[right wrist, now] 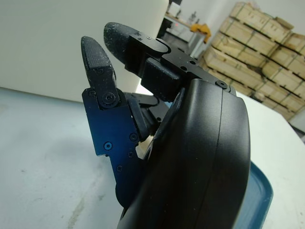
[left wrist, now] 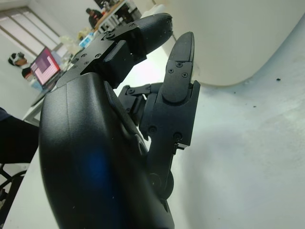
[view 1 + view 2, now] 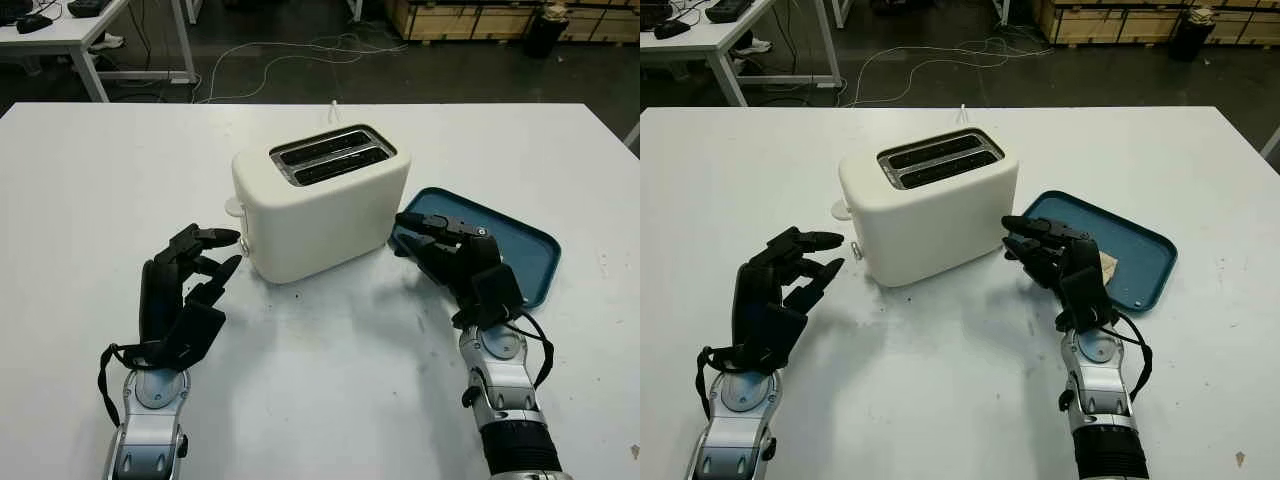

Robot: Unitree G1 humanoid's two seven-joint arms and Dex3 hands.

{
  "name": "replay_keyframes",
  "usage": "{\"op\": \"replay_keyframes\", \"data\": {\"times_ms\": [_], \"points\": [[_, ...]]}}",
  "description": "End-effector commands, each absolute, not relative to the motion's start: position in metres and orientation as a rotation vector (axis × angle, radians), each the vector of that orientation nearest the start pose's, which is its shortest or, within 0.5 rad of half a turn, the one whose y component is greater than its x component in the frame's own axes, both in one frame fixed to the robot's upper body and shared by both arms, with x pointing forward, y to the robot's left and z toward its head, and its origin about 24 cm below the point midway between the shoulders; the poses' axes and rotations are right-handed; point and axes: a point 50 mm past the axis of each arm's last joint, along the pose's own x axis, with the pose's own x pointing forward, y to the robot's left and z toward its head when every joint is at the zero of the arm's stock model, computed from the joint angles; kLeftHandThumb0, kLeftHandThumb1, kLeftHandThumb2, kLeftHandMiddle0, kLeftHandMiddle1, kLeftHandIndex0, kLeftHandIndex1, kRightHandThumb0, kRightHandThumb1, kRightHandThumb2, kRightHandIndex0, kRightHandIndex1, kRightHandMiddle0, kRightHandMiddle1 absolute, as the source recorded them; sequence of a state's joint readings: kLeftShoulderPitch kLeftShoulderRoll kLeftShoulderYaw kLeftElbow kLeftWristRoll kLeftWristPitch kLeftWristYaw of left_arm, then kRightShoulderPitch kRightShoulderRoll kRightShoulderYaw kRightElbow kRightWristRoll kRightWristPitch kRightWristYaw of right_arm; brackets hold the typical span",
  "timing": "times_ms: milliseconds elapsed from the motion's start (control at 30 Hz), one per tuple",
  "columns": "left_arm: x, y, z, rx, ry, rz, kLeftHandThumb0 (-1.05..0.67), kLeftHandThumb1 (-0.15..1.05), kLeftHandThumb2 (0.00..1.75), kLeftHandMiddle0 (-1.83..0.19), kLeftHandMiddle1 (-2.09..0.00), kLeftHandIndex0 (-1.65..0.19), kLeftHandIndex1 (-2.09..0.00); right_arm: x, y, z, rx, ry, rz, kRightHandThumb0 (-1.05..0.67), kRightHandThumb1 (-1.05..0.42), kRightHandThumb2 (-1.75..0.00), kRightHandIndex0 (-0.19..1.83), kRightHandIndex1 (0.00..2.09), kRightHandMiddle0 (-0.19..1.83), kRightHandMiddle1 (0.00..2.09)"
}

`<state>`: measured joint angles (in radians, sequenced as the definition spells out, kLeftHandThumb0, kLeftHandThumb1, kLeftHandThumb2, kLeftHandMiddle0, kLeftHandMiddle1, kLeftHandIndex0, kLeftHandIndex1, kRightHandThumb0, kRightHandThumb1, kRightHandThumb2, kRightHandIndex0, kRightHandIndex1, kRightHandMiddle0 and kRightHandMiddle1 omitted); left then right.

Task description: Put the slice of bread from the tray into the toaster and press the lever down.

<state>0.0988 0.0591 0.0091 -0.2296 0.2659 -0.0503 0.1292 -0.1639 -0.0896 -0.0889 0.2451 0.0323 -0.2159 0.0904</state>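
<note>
One bread slice (image 3: 1107,265) on tray (image 3: 1145,245), behind right hand (image 3: 1055,255) fingers (image 3: 1025,225).

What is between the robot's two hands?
Bare white table, with the toaster just beyond the gap between left hand and right hand, in the head views.

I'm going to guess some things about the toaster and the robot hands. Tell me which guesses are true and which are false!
1. The toaster is white with two slots on top. True.
2. The tray is red. False: it is blue, and it lies on the right-hand side of the toaster.
3. The left hand is holding the bread. False: it is open, beside the toaster's lever end.
4. The right hand is open, over the tray's near edge. True.
5. The toaster stands on a white table. True.
</note>
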Motion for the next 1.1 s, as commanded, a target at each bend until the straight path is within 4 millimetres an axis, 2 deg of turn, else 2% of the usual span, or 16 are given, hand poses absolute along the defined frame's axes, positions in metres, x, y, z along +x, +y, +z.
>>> {"op": "replay_keyframes", "data": {"times_ms": [0,367,433,533,667,767,933,1067], "points": [[0.233,0.169,0.082,0.310,-0.222,0.164,-0.33,0.92,0.07,-0.60,-1.49,-0.65,-0.85,0.284,-0.175,0.053,-0.060,-0.155,0.037,-0.50,-0.87,0.00,0.80,1.28,1.22,0.12],[0.232,0.170,0.082,0.303,-0.237,0.172,-0.34,0.92,0.08,-0.60,-1.52,-0.64,-0.88,0.282,-0.177,0.052,-0.075,-0.171,0.067,-0.51,-0.85,0.00,0.79,1.24,1.16,0.16],[0.232,0.170,0.082,0.307,-0.237,0.175,-0.34,0.92,0.08,-0.60,-1.51,-0.63,-0.88,0.279,-0.178,0.056,-0.085,-0.219,0.100,-0.52,-0.85,0.00,0.77,1.22,1.13,0.16],[0.232,0.170,0.082,0.308,-0.230,0.173,-0.35,0.92,0.09,-0.59,-1.51,-0.63,-0.88,0.264,-0.183,0.072,-0.250,-0.409,0.074,-0.50,-0.85,0.00,0.72,1.19,1.06,0.12],[0.233,0.170,0.083,0.313,-0.238,0.172,-0.35,0.92,0.09,-0.59,-1.51,-0.63,-0.88,0.240,-0.194,0.091,-0.432,-0.621,0.056,-0.45,-0.84,0.00,0.66,0.95,0.98,0.04],[0.233,0.170,0.084,0.303,-0.245,0.171,-0.33,0.92,0.08,-0.59,-1.50,-0.63,-0.89,0.226,-0.206,0.099,-0.617,-0.705,0.054,-0.47,-0.84,0.00,0.66,0.68,0.88,0.01],[0.234,0.170,0.084,0.300,-0.238,0.169,-0.33,0.92,0.08,-0.59,-1.50,-0.62,-0.89,0.222,-0.226,0.095,-0.759,-0.684,0.050,-0.50,-0.80,0.00,0.68,0.27,0.74,0.00],[0.234,0.170,0.084,0.306,-0.244,0.168,-0.33,0.92,0.08,-0.59,-1.50,-0.62,-0.89,0.225,-0.244,0.084,-0.885,-0.592,0.042,-0.53,-0.81,0.00,0.65,0.10,0.63,0.00]]}}
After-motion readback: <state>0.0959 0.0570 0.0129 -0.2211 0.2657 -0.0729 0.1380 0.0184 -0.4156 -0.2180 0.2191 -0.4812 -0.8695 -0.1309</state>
